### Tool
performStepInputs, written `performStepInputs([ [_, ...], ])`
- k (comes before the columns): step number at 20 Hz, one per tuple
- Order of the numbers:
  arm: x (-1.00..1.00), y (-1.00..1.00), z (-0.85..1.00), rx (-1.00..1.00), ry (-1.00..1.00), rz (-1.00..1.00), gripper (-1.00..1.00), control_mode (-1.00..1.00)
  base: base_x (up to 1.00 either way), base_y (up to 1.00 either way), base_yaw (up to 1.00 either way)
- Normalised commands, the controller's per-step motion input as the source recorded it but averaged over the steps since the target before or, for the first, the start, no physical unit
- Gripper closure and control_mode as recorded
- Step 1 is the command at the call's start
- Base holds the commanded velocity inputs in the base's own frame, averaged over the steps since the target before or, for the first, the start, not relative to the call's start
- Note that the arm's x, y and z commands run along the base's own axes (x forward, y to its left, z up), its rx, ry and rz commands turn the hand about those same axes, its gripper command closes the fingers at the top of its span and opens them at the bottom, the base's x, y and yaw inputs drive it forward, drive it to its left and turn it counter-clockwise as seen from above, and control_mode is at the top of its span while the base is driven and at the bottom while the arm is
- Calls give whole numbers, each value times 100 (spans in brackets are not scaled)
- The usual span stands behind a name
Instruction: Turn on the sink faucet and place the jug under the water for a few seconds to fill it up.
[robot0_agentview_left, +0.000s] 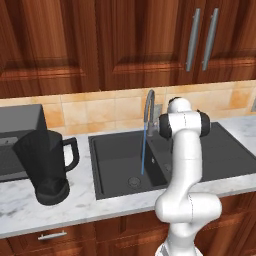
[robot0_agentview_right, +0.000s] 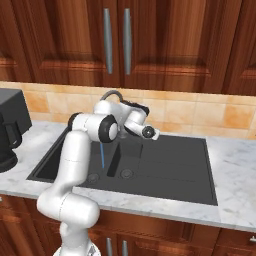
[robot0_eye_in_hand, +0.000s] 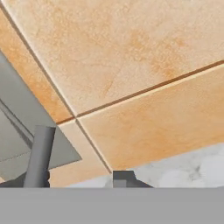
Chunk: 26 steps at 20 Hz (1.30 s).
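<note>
The water (robot0_agentview_left: 143, 150) is running in a thin blue stream from the faucet (robot0_agentview_left: 148, 107) down into the left bowl of the sink (robot0_agentview_left: 120, 165), landing close to the round drain (robot0_agentview_left: 133, 181). The jug (robot0_agentview_left: 44, 162) is standing upright on the tabletop (robot0_agentview_left: 20, 212) to the left of the sink, well apart from the stream, with its loop handle pointing toward the basin and the microwave (robot0_agentview_left: 17, 132) sitting just behind it. The arm (robot0_agentview_left: 186, 165) is rising in front of the sink and bending toward the back wall, with its hand sitting beside the faucet's base near the tiles (robot0_agentview_left: 100, 110). In the right base view the hand (robot0_agentview_right: 140, 125) is hanging just right of the faucet (robot0_agentview_right: 112, 95), to the right of the divider between the two bowls, and the water (robot0_agentview_right: 102, 156) is falling beside the arm's elbow. In the hand view the camera is facing the tan tiles (robot0_eye_in_hand: 131, 57) closely, with a grey bar (robot0_eye_in_hand: 39, 157) crossing at the lower left and one dark tip of the fingers (robot0_eye_in_hand: 122, 178) just showing at the bottom. Whether the fingers are released or clenched cannot be told from these views, and nothing is showing between them.
</note>
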Motion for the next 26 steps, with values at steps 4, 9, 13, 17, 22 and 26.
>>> performStepInputs([
  [4,6,-98,-35,25,24,-24,100,-100,0,0,0],
  [9,-1,-51,-12,15,10,-10,100,-100,0,0,0],
  [13,-6,-6,-7,0,3,0,-100,-100,0,0,0],
  [17,-82,-35,10,0,-12,0,-100,-100,0,0,0],
  [22,-96,-32,48,0,-17,0,-100,-100,0,0,0],
  [26,-99,-18,63,0,-14,0,-100,-100,0,0,0],
])
